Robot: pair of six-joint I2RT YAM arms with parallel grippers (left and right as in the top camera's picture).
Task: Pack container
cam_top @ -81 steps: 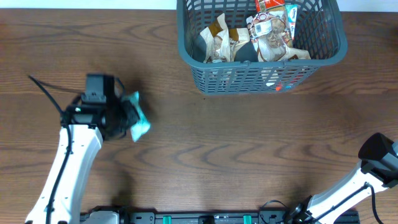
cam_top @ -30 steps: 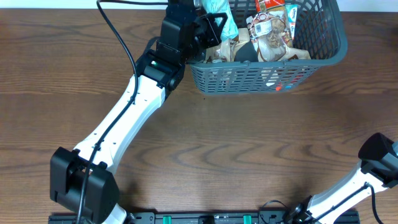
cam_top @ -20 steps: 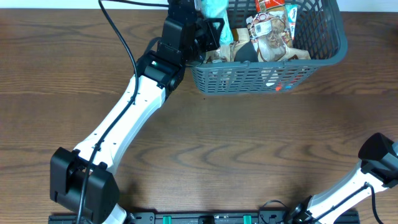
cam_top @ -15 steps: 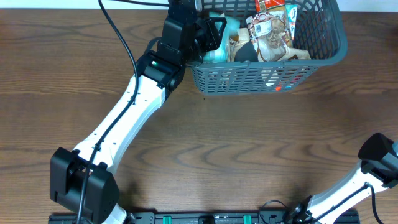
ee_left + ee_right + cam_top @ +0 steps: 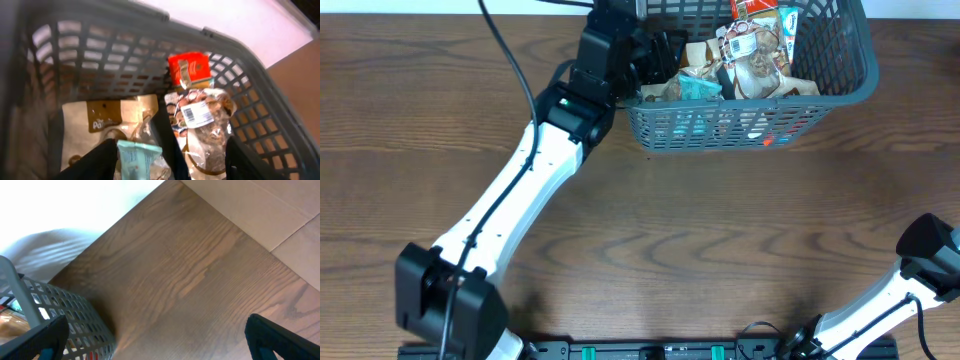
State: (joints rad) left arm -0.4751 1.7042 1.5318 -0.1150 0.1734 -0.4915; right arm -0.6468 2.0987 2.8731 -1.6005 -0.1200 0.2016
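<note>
The container (image 5: pixel 750 100), a dark grey-blue lattice basket, stands at the table's far edge with several snack packets in it. My left gripper (image 5: pixel 665 50) reaches over its left rim and is open. A teal packet (image 5: pixel 700 88) lies loose on the other packets near the front wall. In the left wrist view that teal packet (image 5: pixel 140 157) lies below and between the spread fingers of my left gripper (image 5: pixel 170 160), close to the left one and gripped by neither. My right gripper (image 5: pixel 157 335) is open over bare wood, with the container's corner (image 5: pixel 65 315) at its left.
Inside the basket are a red packet (image 5: pixel 189 67), a clear bag of brown snacks (image 5: pixel 200 112) and a beige pouch (image 5: pixel 107 122). The basket wall (image 5: pixel 100 45) rises round the left gripper. The right arm (image 5: pixel 920 265) sits at the table's near right corner.
The left arm carried the teal packet from the table up over the basket's left rim. Its jaws then opened and the packet dropped onto the packets near the front wall. The right arm stayed still.
</note>
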